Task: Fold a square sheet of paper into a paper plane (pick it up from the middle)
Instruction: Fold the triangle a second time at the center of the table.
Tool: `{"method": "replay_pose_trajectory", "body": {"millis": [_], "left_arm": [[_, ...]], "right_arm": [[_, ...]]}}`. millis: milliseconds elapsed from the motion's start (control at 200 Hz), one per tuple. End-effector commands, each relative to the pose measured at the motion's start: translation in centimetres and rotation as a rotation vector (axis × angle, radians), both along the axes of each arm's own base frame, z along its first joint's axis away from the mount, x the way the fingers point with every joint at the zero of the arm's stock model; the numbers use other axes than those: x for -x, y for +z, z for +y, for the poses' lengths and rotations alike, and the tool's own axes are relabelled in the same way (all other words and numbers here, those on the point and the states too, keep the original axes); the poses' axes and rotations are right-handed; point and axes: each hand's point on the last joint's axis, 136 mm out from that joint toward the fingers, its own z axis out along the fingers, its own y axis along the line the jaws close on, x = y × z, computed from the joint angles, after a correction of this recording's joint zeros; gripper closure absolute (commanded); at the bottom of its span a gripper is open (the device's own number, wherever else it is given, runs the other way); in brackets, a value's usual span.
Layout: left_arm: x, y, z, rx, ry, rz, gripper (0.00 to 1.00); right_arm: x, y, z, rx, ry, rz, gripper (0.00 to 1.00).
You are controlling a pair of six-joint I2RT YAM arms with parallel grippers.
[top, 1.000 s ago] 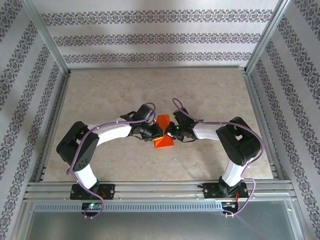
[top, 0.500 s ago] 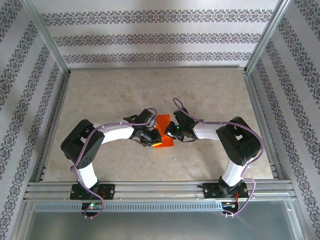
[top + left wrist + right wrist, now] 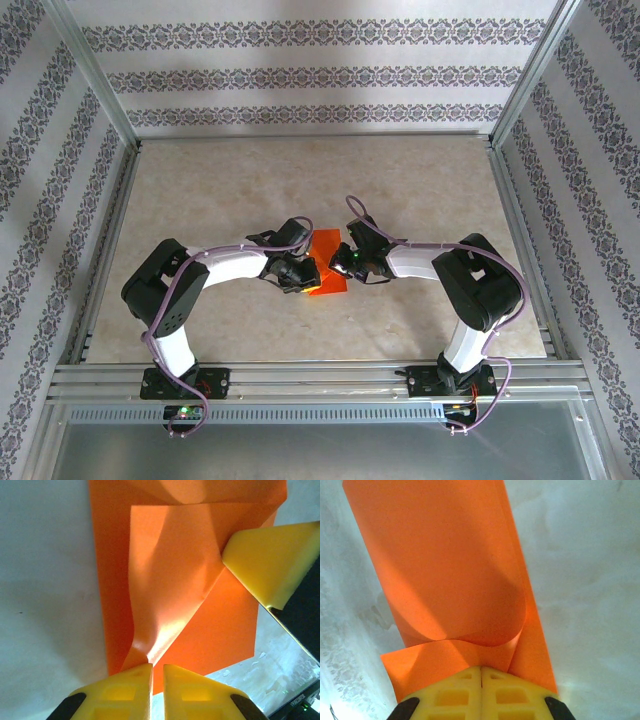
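paper: orange, partly folded, flat on the table, right under both grippers.
left gripper: jaws nearly together, not yet pinching, at the tip of a raised flap.
flap: lifts off at the left tips, bends away ahead of them to the right finger, which touches its far corner.
right gripper: jaws closed tight, tips on the paper where a fold curls up; can't tell if paper is caught between them.
paper vs right gripper: runs out ahead of the tips.
grippers: facing each other, tips near, paper between.
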Motion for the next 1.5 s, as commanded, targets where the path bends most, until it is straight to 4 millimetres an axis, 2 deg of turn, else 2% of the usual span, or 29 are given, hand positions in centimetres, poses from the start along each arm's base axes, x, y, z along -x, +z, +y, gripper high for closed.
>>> {"method": "replay_pose_trajectory", "body": {"millis": [0, 774, 909, 1099, 1249, 1494], "left_arm": [[0.8, -1.5, 1.2, -0.057, -0.001, 0.038, 0.87], [1.5, -2.8, 2.4, -0.119, 0.017, 0.094, 0.87], [1.7, -3.1, 2.8, -0.139, 0.024, 0.108, 0.89], [1.9, -3.3, 3.0, -0.144, 0.025, 0.122, 0.91], [1.8, -3.3, 2.9, -0.141, 0.021, 0.121, 0.92], [1.8, -3.2, 2.8, -0.137, 0.02, 0.12, 0.93]], "right_arm": [[2.5, -4.5, -3.9, 0.168, -0.063, 0.131, 0.96], [2.3, -4.0, -3.8, 0.155, -0.06, 0.115, 0.96], [1.3, -2.4, -2.9, 0.107, -0.033, 0.059, 0.96], [-0.2, 2.1, -0.9, 0.007, 0.064, -0.072, 0.95], [0.9, 3.4, 0.5, -0.023, 0.13, -0.106, 0.95], [3.3, 1.8, 2.5, -0.016, 0.187, -0.056, 0.96]]}}
